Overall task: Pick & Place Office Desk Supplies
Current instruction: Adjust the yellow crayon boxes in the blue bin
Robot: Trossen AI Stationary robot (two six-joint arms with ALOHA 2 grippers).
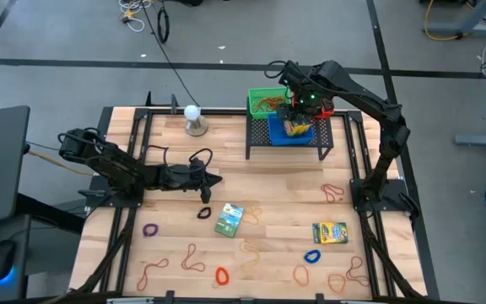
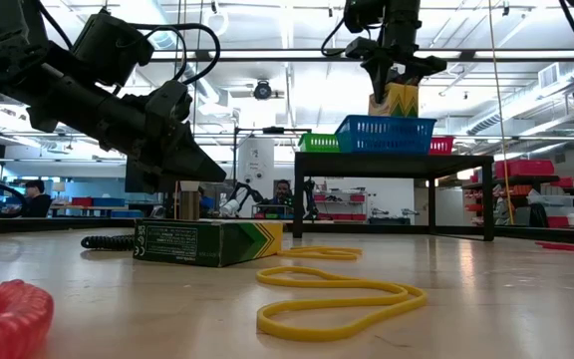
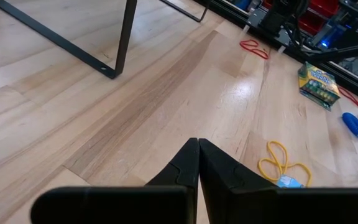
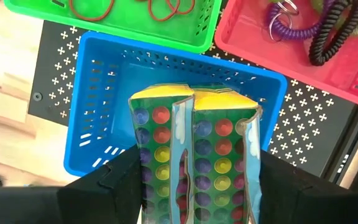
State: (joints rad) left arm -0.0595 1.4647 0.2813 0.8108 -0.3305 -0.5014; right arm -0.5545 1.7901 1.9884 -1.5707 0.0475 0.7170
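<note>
My right gripper (image 4: pixel 197 160) (image 1: pixel 298 118) is over the black rack and shut on two crayon boxes side by side, with yellow tops and coloured dots. The boxes stand upright in the blue basket (image 4: pixel 92 93) (image 2: pixel 387 135). My left gripper (image 3: pixel 198 147) (image 1: pixel 216 178) is shut and empty, hovering over bare wood left of the table's middle. A green crayon box (image 1: pixel 229 219) (image 2: pixel 207 242) and a second one (image 1: pixel 330 232) (image 3: pixel 319 81) lie flat on the table. Around them lie rubber bands (image 2: pixel 337 294) and small loops (image 1: pixel 312 256). My right gripper pinches the two crayon boxes together between its two fingers, one on the outer side of each box. The fingers come from above, pointing down. The boxes hang upright with their lower ends inside the blue basket (image 2: pixel 402 105). The basket wall hides whether the boxes touch the floor.
The black rack (image 1: pixel 289 148) stands at the far middle, its legs (image 3: pixel 123 43) on the wood. It carries a green basket (image 4: pixel 135 28) with rubber bands and a red one (image 4: pixel 278 43) with coiled loops. A white ball on a stand (image 1: pixel 195 118) sits to its left.
</note>
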